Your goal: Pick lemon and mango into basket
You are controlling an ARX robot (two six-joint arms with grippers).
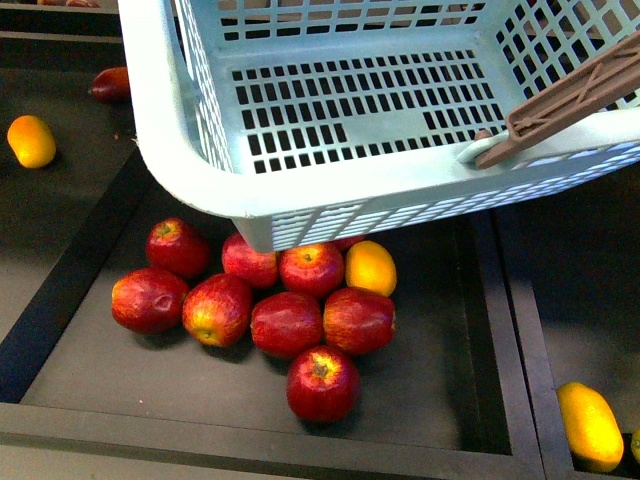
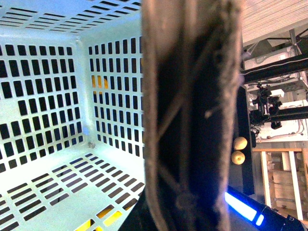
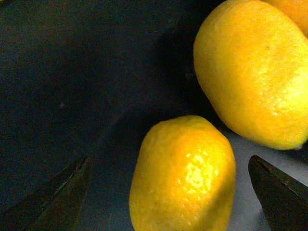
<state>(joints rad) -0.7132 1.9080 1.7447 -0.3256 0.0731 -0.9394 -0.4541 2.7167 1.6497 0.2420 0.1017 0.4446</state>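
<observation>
lemon [image 3: 183, 175] sat between the right gripper's [image 3: 168, 202] spread jaws; closing might also pinch the bigger yellow fruit [image 3: 255, 72] just beside. left gripper's state couldn't be told.

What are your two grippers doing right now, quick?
Left gripper: cannot tell; the basket handle fills its camera.
Right gripper: open around the lemon.

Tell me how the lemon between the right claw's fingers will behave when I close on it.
Oval and rounded, the lemon may roll if one finger touches first. Its glossy skin could slip slightly; it looks firm, not fragile.
</observation>
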